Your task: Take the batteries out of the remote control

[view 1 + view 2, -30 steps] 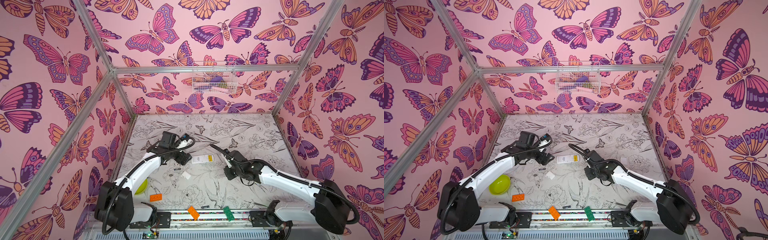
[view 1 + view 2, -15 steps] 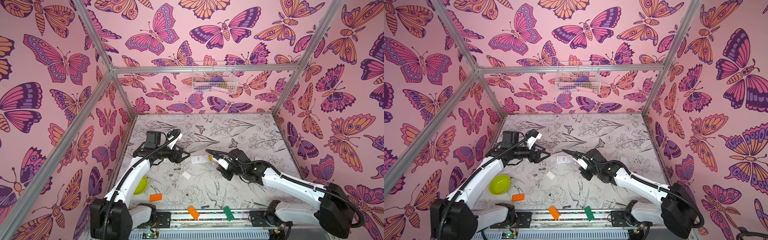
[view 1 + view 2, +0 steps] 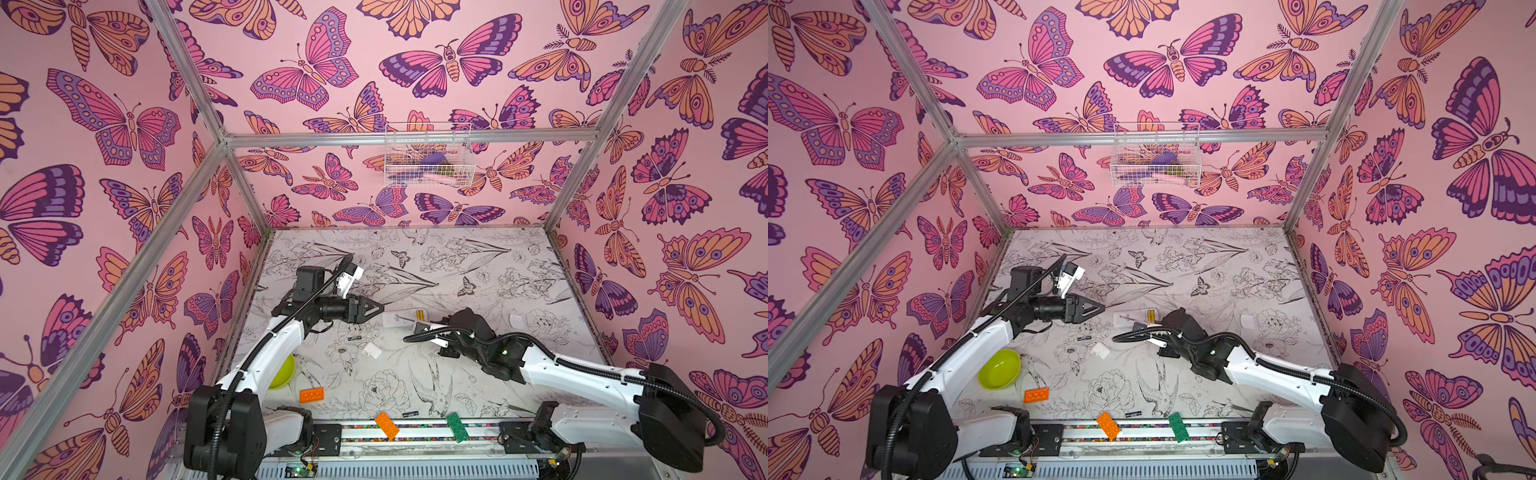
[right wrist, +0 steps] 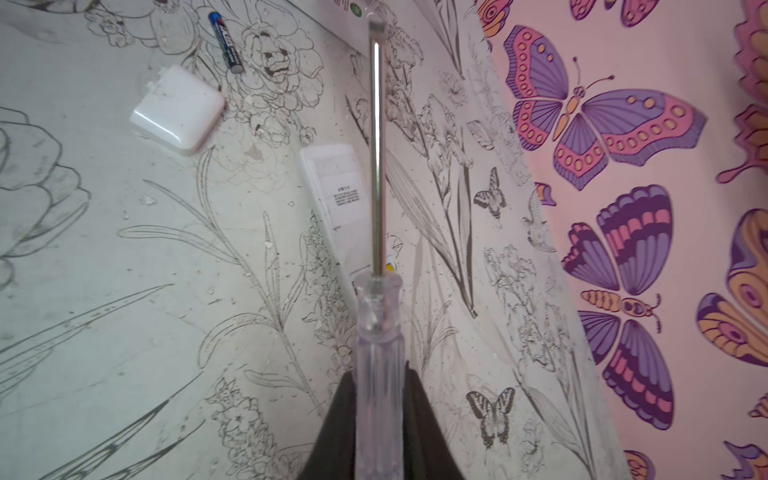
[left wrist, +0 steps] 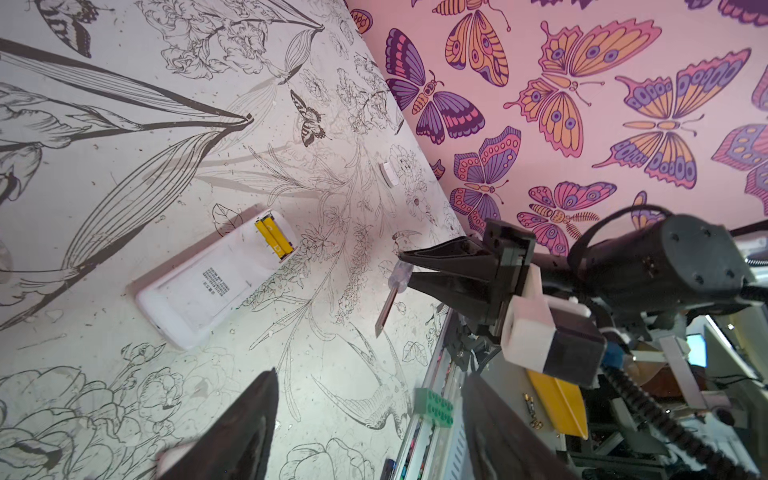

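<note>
The white remote control [image 3: 395, 321] [image 3: 1127, 318] [image 5: 208, 286] [image 4: 336, 195] lies back up on the mat. Its compartment is uncovered, with two yellow batteries [image 3: 419, 314] [image 3: 1151, 314] [image 5: 274, 237] in it. One blue and black battery [image 3: 354, 339] [image 4: 226, 41] lies loose beside a white cover [image 3: 372, 350] [image 4: 176, 110]. A second loose battery [image 3: 410, 413] lies near the front rail. My right gripper [image 4: 379, 399] [image 5: 405, 270] is shut on the clear-handled screwdriver [image 4: 378, 332], whose blade reaches over the remote. My left gripper [image 3: 380, 309] [image 5: 370, 436] hovers open and empty, left of the remote.
A green bowl [image 3: 282, 370] [image 3: 999, 369] sits under the left arm, with an orange brick [image 3: 311, 394] in front of it. An orange brick [image 3: 386, 424] and a green brick [image 3: 457, 427] lie on the front rail. A second white cover [image 3: 516, 321] lies at the right. A wire basket [image 3: 428, 156] hangs on the back wall.
My left arm has risen a little, and its gripper has turned level to point at the remote. The right arm shifted left and back a little, still holding the screwdriver.
</note>
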Tool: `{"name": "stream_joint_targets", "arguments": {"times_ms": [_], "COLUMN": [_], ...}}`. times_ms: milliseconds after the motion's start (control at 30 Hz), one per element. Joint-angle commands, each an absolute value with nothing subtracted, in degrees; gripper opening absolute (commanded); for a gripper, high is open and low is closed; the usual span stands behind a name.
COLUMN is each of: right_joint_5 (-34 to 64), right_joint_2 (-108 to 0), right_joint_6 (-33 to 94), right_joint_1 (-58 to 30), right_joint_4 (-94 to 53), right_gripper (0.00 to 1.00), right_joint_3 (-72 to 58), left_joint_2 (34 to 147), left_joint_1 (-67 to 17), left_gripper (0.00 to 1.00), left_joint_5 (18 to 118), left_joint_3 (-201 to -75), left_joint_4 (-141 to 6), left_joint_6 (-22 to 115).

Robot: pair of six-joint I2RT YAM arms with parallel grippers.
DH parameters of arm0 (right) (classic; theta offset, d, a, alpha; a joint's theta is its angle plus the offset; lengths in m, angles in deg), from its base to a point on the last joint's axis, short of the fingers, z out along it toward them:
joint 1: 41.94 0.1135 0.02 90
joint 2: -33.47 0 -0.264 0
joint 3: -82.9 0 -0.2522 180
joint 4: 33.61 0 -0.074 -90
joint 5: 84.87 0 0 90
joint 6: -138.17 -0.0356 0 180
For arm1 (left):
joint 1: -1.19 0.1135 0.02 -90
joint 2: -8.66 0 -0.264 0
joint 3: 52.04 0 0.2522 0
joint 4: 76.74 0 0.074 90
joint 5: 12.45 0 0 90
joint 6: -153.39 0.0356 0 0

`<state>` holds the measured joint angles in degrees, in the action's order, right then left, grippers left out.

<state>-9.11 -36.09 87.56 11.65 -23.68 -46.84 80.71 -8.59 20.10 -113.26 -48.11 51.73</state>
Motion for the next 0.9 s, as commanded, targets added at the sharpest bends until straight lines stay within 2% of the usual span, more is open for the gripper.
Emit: {"name": "stream_joint_targets", "arguments": {"times_ms": [0, 467, 867], "right_joint_5": [-14.4, -15.9, -18.8], "right_joint_2": [-34.9, -39.4, -43.3], "right_joint_6": [95.5, 97.4, 97.1], "right_joint_1": [12.9, 14.3, 16.9], "right_joint_4": [-31.5, -34.5, -37.4], "right_gripper": [0.00, 0.00, 0.00], "right_joint_3": [-48.3, -46.0, -44.6], "left_joint_2": [81.0, 85.8, 87.2], "left_joint_1": [-9.9, -15.5, -17.4], "left_gripper": [0.69, 0.59, 0.38], "left_joint_5": [18.9, 20.9, 21.6], "left_joint_3": [-111.4, -110.2, -110.2], "left_joint_4": [-53.0, -56.3, -58.5], "left_joint_6": [47.0, 43.8, 40.8]}}
